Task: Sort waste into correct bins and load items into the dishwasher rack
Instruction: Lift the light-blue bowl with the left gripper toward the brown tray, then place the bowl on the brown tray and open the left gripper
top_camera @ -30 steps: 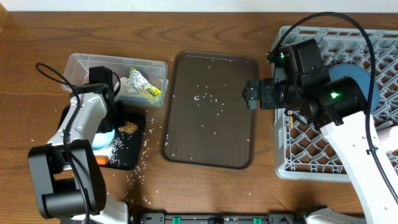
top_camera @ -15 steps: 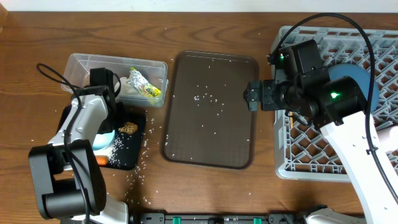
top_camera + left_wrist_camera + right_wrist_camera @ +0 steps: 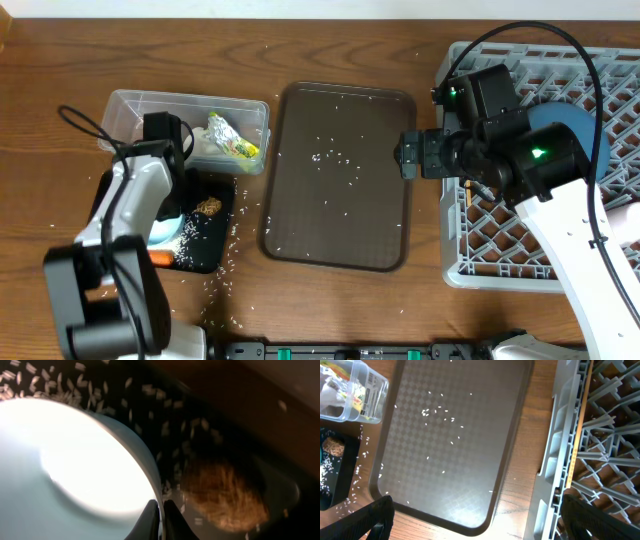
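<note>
— Rack?
— Far right, blue dish stood in it. Right claw hung over the brown tray's right edge, fingers wide apart, empty.
— Bins?
— Left side. Tub at the back, wrapper inside; black tray just in front.
— Left claw?
— Pinched together on the bowl's rim; bowl sat inside the black tray.
— Smaller bits?
— Lump just beside the bowl, carrot at that tray's near end, rice strewn over both trays and the table.
</note>
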